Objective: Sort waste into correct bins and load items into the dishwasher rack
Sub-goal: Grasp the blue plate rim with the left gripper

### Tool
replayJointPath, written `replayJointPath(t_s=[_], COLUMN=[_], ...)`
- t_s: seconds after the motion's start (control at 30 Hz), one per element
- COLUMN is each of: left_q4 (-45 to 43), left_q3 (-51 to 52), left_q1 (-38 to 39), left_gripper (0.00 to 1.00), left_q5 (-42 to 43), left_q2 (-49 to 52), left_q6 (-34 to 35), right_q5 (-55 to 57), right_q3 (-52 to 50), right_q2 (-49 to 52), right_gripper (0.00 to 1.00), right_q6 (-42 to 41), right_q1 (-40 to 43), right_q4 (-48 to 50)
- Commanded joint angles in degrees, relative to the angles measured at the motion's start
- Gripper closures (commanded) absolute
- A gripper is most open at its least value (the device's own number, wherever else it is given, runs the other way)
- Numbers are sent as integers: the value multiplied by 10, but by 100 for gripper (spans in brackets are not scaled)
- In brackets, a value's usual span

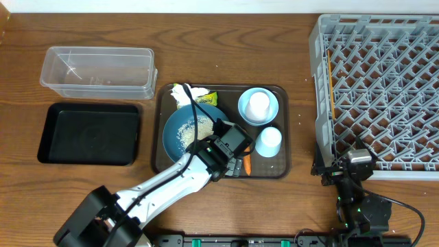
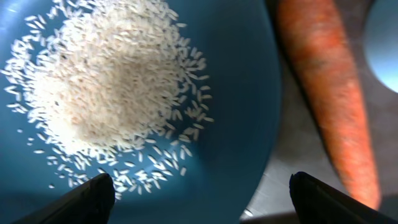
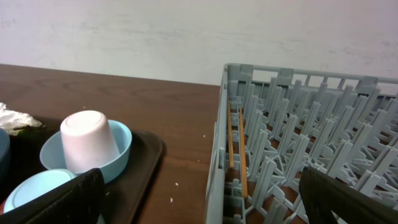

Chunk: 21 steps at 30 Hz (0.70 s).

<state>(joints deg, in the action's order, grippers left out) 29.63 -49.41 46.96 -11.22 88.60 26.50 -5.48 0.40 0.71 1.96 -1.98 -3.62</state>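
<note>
Brown wood makes up the tabletop. On its right end sits the big square grey plastic rack. The right hand is raised by the rack's near corner, fingers wide apart and holding nothing. Next comes the flat brown serving tray in the middle, with the large round dark-blue dish on its left half. The left hand hangs low over the dish's right edge, fingers spread wide and empty, so this arm is far nearer. The small orange carrot lies on the tray just right of that edge. Its long side points the way the arm reaches, so I think the spread fingers would cross it after a slide right. Loose white rice grains sit heaped in the dish, left of the hand.
</note>
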Motion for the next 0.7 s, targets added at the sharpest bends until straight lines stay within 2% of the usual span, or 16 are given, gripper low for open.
replayJointPath(t_s=[0.0,0.07,0.23,0.37,0.67], left_q4=[-3,-7,-14,-31,-43], left_q3=[-10,-10,-10,-10,-10], left_q1=[6,7,14,27,40], left_gripper=[8,13,14,21,22], left_q5=[-39,-38,-36,-36,-83], left_q2=[13,19,24,25,57], left_q6=[-7,-6,-3,-3,-3], right_q5=[5,5,5,5,5], right_q3=[-1,-1,-1,-1,-1], right_q2=[-2,-2,-2,-2,-2], right_gripper=[1,1,1,1,1], right_q6=[-2,-2,-2,-2,-2], right_q1=[6,6,6,6,6], right_q4=[-2,-2,-2,-2,-2])
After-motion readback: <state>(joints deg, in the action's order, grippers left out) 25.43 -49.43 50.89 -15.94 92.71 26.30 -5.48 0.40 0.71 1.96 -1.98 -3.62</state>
